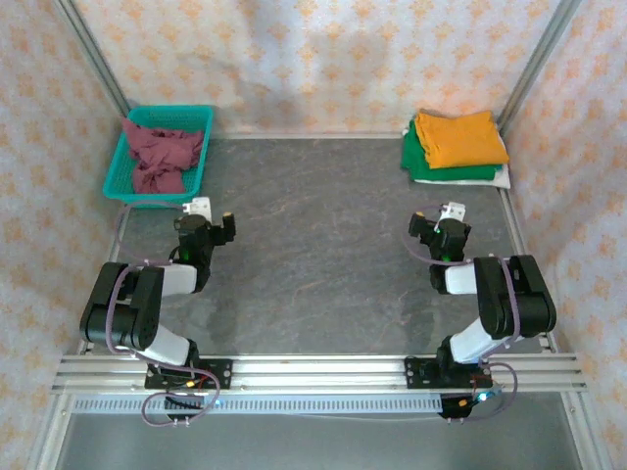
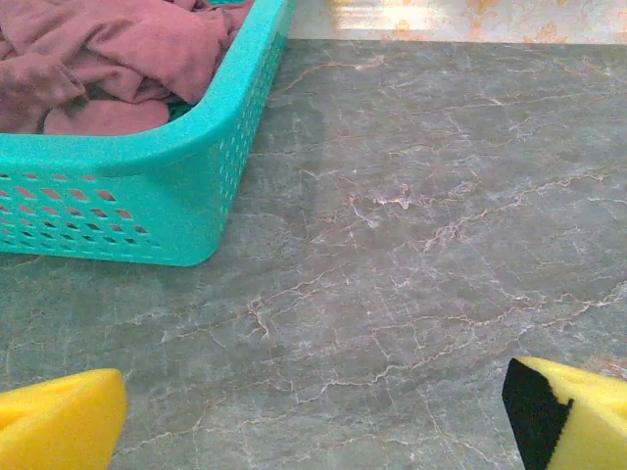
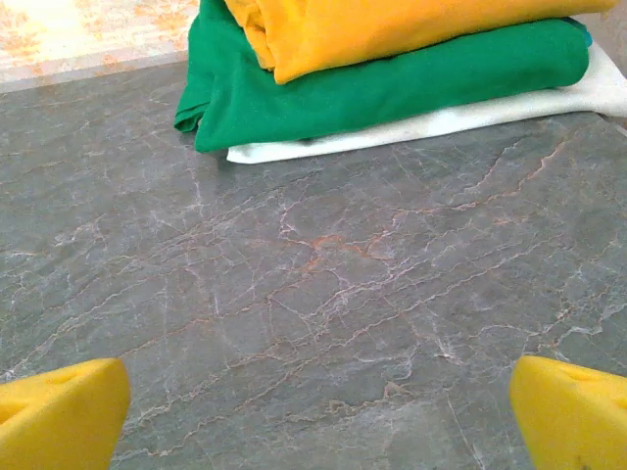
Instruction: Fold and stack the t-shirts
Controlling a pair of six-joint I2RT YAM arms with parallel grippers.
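Left pincer (image 1: 204, 223) and right pincer (image 1: 443, 227) are held wide and empty. Crumpled maroon cloth t-shirt (image 1: 162, 155) lies in the teal plastic mesh basket (image 1: 116, 181), upper left; folded orange t-shirt (image 1: 458, 137) tops the stack, upper right. A raised fold should be pinched, clear of the rim.

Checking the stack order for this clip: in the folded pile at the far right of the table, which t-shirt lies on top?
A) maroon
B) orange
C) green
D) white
B: the orange t-shirt lies on top of the green t-shirt, with the white t-shirt at the bottom. The maroon t-shirt lies crumpled in the teal basket.
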